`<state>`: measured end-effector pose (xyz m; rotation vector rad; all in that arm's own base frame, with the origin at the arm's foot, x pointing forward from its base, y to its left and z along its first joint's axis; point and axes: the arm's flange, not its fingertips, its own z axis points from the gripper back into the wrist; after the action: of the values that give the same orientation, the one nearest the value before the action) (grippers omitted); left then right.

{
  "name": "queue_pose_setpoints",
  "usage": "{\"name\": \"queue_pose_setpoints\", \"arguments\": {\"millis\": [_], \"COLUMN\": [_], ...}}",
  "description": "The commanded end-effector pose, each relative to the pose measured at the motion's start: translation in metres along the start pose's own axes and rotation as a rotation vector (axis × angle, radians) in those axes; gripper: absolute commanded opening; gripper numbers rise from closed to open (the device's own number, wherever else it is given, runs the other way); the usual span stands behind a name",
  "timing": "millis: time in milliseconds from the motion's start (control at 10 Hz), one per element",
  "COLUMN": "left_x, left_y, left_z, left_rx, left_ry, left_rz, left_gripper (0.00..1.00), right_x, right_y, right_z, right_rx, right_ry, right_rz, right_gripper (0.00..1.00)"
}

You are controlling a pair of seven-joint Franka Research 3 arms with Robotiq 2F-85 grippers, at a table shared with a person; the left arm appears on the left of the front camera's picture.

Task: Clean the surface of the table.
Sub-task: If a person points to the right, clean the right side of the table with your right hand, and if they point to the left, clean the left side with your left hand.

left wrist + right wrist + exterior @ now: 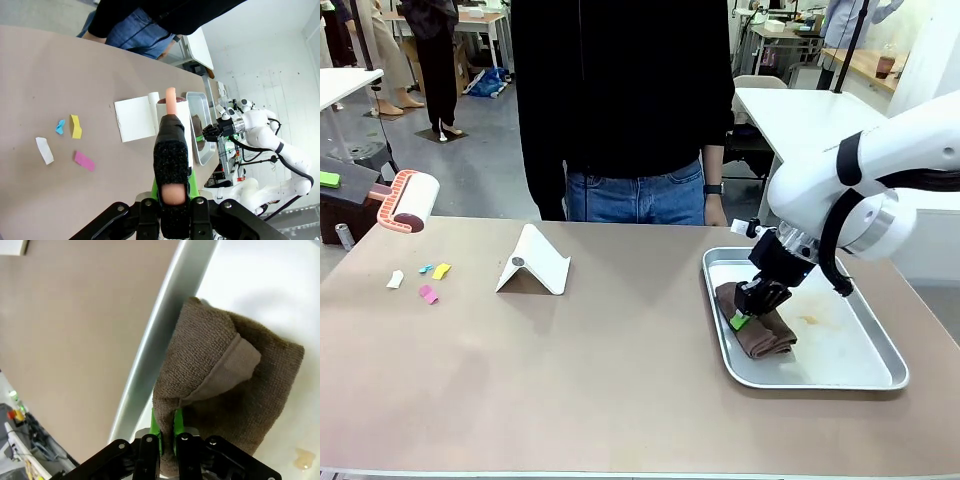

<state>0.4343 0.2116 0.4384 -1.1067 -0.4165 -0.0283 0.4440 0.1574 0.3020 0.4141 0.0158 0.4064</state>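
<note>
Cleaning looks barely begun: the tabletop [620,380], stretching between robot and person, carries paper scraps [428,293] at its left end, while the left claw [173,187] clamps a roller [412,200] near them and the right claw [166,427] pinches a cloth [220,370] in the tray [840,375].

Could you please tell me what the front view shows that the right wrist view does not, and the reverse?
Front view's extras: the person at the far side, the lint roller by the left edge of the table, coloured paper scraps and a white folded stand on it. Right wrist view's extras: a close look at the green pads pinching a fold of the brown towel. Shared: the right gripper shut on that towel, the silver tray with a yellowish stain, the taupe table.
</note>
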Motion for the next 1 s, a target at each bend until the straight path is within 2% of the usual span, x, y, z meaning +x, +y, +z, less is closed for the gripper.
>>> {"name": "queue_pose_setpoints", "arguments": {"millis": [0,500,900], "left_x": [0.0,0.0,0.0], "left_y": [-0.003,-0.003,-0.003], "left_z": [0.001,0.001,0.001], "left_rx": [-0.025,-0.025,-0.025], "left_ry": [-0.018,-0.018,-0.018], "left_rz": [-0.018,-0.018,-0.018], "left_gripper": [0.0,0.0,0.0], "right_x": [0.006,0.006,0.005], "right_y": [-0.01,-0.024,-0.053], "right_z": [0.003,0.006,0.02], "right_rx": [-0.044,-0.077,-0.15], "right_ry": [-0.029,-0.037,-0.084], "right_rz": [-0.031,-0.079,-0.197], "right_gripper": [0.11,0.11,0.11]}}
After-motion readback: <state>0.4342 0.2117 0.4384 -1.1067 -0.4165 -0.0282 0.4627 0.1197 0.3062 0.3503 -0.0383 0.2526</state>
